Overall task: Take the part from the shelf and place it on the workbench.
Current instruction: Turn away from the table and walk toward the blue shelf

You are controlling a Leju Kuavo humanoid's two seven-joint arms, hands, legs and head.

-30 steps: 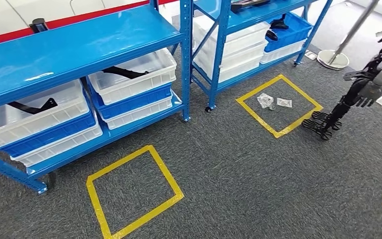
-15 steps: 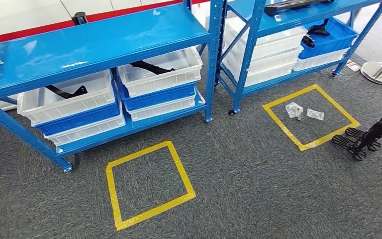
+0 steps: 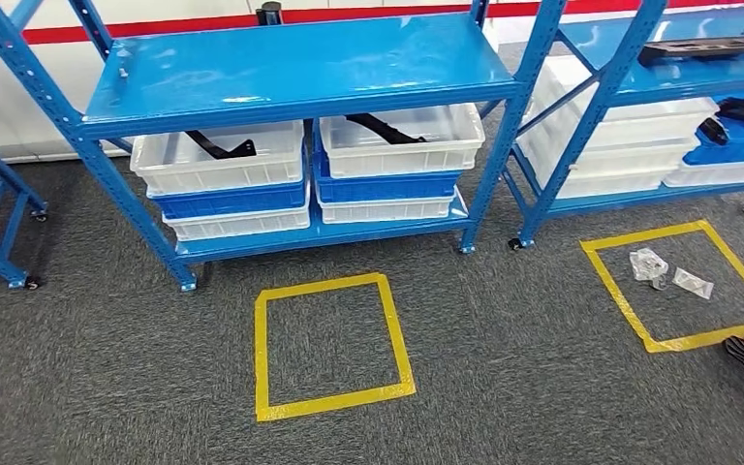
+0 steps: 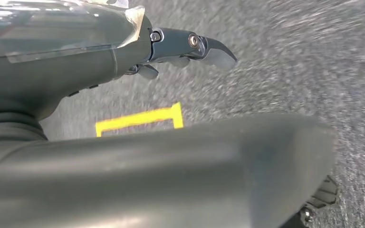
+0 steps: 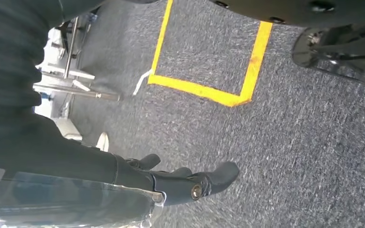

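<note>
The head view shows a black part (image 3: 221,147) in a white bin (image 3: 218,160) on the blue shelf (image 3: 300,68); wrist views show the left hand (image 4: 190,47) and right hand (image 5: 190,183), fingers spread, holding nothing, over carpet.

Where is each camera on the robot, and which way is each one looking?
Head view: high on the body, looking forward and down at the blue shelf and a yellow floor square.
Left wrist view: behind the left hand, looking at grey carpet.
Right wrist view: behind the right hand, looking at carpet.
Both wrist views share yellow tape and carpet.
</note>
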